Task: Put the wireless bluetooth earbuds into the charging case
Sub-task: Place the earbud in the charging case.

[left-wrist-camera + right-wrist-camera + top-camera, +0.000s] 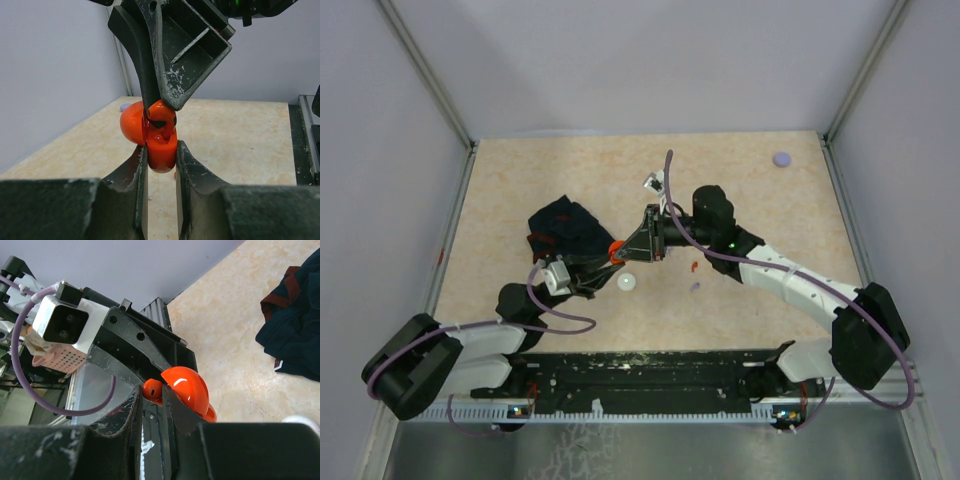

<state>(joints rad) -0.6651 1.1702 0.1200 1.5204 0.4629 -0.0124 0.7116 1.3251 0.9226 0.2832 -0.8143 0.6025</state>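
Observation:
My left gripper [607,261] is shut on the base of a red charging case [161,150], held above the table with its domed lid [132,127] hinged open. My right gripper [628,248] comes in level from the right and is shut on a red earbud [153,390], which sits at the open mouth of the case [161,121]. The case lid shows beside the right fingers [190,387]. A second red earbud [693,267] and a lavender earbud [696,287] lie on the table to the right. White earbuds are not in view.
A white round disc [626,283] lies just below the grippers. A lavender disc [781,158] sits at the far right corner. A dark cloth [565,228] lies left of centre and also shows in the right wrist view [295,335]. Walls enclose the table.

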